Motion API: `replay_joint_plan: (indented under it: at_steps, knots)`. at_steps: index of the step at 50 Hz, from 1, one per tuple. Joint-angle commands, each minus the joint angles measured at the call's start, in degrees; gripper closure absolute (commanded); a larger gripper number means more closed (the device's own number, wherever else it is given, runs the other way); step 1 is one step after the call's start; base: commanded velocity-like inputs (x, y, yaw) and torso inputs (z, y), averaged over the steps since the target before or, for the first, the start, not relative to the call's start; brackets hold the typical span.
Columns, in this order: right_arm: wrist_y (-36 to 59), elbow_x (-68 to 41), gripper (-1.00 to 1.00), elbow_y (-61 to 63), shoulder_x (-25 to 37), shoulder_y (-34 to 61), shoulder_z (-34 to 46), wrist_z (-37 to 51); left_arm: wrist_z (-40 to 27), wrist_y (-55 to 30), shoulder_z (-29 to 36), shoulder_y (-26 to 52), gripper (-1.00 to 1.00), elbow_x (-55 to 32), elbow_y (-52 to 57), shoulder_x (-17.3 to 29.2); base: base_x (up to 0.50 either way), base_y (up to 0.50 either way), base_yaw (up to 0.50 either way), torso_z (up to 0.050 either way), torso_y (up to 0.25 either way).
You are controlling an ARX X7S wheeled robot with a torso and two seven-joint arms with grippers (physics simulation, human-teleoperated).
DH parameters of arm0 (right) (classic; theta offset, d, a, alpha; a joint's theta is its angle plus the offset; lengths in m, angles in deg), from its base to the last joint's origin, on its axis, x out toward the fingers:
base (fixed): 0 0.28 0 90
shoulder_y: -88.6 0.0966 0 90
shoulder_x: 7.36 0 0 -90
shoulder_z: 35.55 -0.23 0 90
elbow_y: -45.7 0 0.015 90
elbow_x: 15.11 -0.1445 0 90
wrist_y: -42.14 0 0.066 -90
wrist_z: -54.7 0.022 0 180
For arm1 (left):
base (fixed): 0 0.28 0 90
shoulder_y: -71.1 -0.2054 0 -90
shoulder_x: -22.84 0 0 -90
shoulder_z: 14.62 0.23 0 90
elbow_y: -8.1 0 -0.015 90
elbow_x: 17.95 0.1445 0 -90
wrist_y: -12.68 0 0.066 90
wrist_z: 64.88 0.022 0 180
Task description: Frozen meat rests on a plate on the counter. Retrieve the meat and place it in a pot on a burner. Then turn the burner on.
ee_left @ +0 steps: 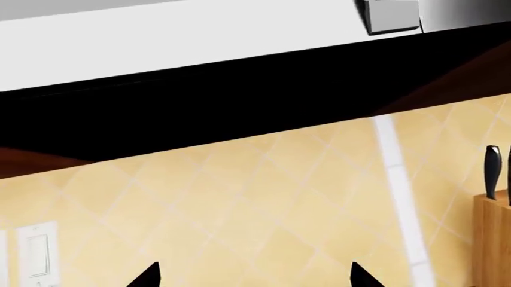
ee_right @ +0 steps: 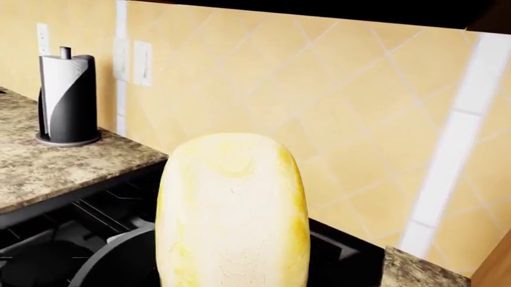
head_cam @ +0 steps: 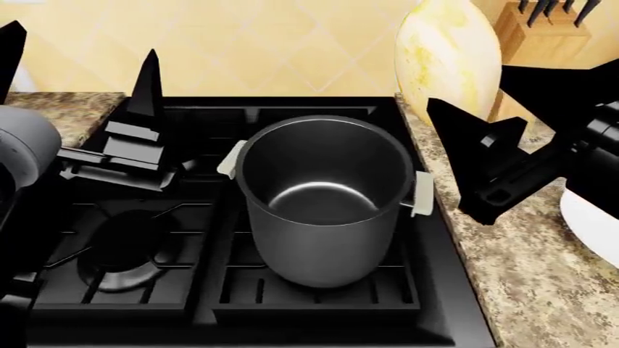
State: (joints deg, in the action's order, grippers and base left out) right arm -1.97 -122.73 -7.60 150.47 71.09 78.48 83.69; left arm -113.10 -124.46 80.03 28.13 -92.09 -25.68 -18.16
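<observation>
In the head view the meat (head_cam: pixel 447 58), a pale yellow-cream lump, hangs in the air above the counter (head_cam: pixel 512 275), just right of the stove's back corner. My right gripper (head_cam: pixel 474 93) is shut on it, its black fingers coming in from the right. The meat (ee_right: pixel 231 209) fills the right wrist view, with the pot rim (ee_right: pixel 112 263) showing behind it to the left. The steel pot (head_cam: pixel 324 196) stands empty on the front right burner. The white plate (head_cam: pixel 592 225) shows at the right edge, bare. My left gripper (head_cam: pixel 77 65) is open over the stove's left side, and the same gripper (ee_left: pixel 255 278) faces the tiled wall.
The black stove (head_cam: pixel 126 254) has a bare front left burner. A wooden knife block (head_cam: pixel 541 32) stands on the counter behind the meat. A paper towel holder (ee_right: pixel 68 98) sits on the counter left of the stove. The range hood (ee_left: pixel 239 89) hangs overhead.
</observation>
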Motion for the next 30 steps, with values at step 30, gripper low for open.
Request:
replay_joint_plan:
  at_steps: [30]
  knots:
    - [5.74, -1.61, 1.0, -2.23, -4.65, 5.93, 3.51, 2.32, 1.3, 1.96, 0.1, -1.99, -1.0, 1.89, -0.25, 0.58, 0.0, 0.1, 0.0, 0.0, 0.0]
